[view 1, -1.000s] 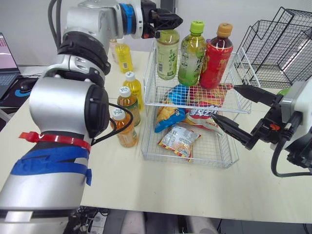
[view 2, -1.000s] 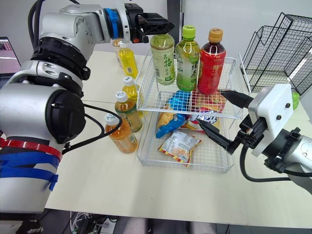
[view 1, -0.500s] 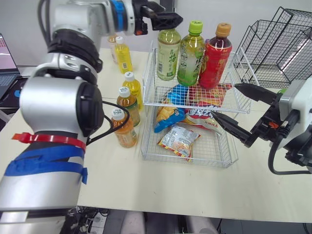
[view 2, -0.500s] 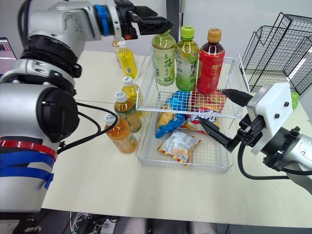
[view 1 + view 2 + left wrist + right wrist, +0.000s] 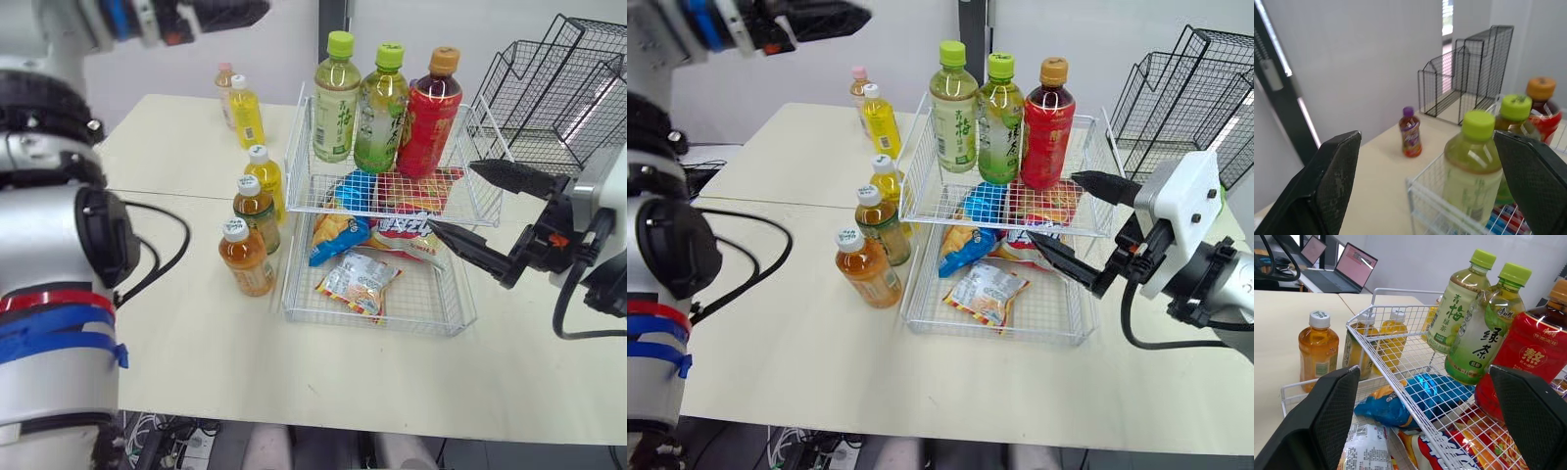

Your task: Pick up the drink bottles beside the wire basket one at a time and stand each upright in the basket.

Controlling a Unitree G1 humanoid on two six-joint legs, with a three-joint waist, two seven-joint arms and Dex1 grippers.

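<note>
Basket point(image 5: 294, 186): three bottles point(image 5: 336, 98) upright, snacks point(image 5: 361, 281) below. Five small bottles point(image 5: 245, 259) left. Racks point(image 5: 558, 78) far right. Left end effector point(image 5: 1425, 139), right end effector point(image 5: 453, 196): spread wide, empty.

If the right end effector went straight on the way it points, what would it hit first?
Likely the upper shelf of the wire basket, then maybe the blue snack bag; the right end effector is open, depth unclear.

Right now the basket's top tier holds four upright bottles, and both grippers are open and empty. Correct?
No. The top tier of the wire basket holds three upright bottles, not four: the pale green-capped bottle, the darker green-capped bottle and the red bottle, as the left eye view shows. The left gripper and right gripper are both open and empty.
</note>
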